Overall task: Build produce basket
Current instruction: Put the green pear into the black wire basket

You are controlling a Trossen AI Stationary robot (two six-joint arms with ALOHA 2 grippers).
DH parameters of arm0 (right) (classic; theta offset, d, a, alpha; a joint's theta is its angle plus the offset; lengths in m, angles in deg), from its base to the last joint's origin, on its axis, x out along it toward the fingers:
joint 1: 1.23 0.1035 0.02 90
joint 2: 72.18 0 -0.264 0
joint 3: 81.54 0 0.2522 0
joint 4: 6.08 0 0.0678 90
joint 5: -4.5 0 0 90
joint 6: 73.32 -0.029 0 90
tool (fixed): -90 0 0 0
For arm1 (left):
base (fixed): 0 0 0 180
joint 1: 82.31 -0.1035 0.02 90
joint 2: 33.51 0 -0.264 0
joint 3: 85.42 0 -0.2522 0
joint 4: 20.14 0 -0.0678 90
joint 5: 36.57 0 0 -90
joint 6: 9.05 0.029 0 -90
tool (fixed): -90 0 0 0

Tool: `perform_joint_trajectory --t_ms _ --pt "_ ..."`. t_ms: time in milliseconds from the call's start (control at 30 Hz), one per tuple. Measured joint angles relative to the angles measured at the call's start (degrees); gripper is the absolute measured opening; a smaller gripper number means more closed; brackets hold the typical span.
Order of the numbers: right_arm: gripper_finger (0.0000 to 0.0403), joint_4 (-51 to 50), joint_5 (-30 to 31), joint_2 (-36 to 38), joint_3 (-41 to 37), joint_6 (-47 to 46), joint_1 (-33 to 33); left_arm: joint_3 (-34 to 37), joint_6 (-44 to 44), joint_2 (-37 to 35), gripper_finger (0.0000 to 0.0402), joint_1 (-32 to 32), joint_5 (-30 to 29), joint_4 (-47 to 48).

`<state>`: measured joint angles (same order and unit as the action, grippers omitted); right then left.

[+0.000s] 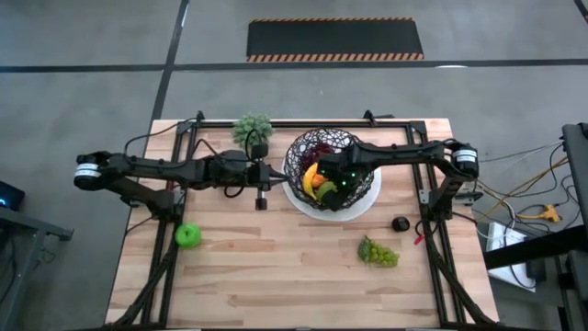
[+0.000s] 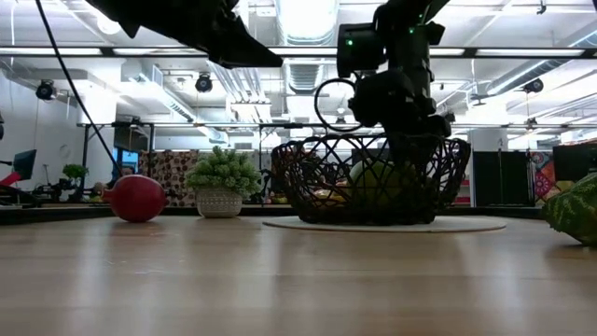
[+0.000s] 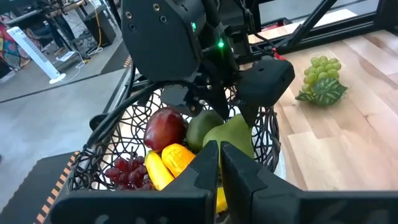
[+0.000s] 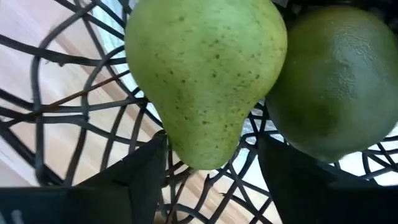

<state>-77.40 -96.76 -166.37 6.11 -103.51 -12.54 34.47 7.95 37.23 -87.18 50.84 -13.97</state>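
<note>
The basket (image 1: 303, 152), black wire on a white plate, stands at the table's middle. In it lie a red apple (image 3: 165, 127), a banana (image 3: 157, 174), a carrot (image 3: 177, 155), purple grapes (image 3: 124, 171), an avocado (image 4: 336, 81) and a green pear (image 4: 199, 74). My right gripper (image 4: 211, 158) reaches down into the basket and is open, its fingers on either side of the pear's narrow end. The pear lies on the basket's wire, against the avocado. My left gripper (image 3: 219, 163) is shut, holds nothing, and hovers just left of the basket (image 1: 261, 198). My right gripper comes at the pear from above, slanting down, with the pear's narrow end (image 4: 202, 152) between its fingers. A gap shows beside one finger (image 4: 280, 168). The other finger (image 4: 146, 171) stands right at the pear's skin; whether it touches, I cannot tell.
A green apple (image 1: 187, 235) lies at the near left and green grapes (image 1: 378, 252) at the near right. A potted plant (image 1: 253, 127) stands at the far edge, left of the basket. A small black object (image 1: 400, 223) lies near the right arm's frame.
</note>
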Motion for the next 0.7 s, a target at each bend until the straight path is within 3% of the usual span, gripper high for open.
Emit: perform_joint_trajectory --t_ms 300,700 --pt "0.0135 0.0 -0.7 0.0 0.0 -0.2 -0.2 0.0 0.0 -0.1 0.0001 0.0 -0.9 -0.3" --pt "0.0034 -1.3 -2.3 3.1 0.2 -0.5 -0.7 0.5 -0.2 0.3 0.0001 0.0 -0.9 -1.0"
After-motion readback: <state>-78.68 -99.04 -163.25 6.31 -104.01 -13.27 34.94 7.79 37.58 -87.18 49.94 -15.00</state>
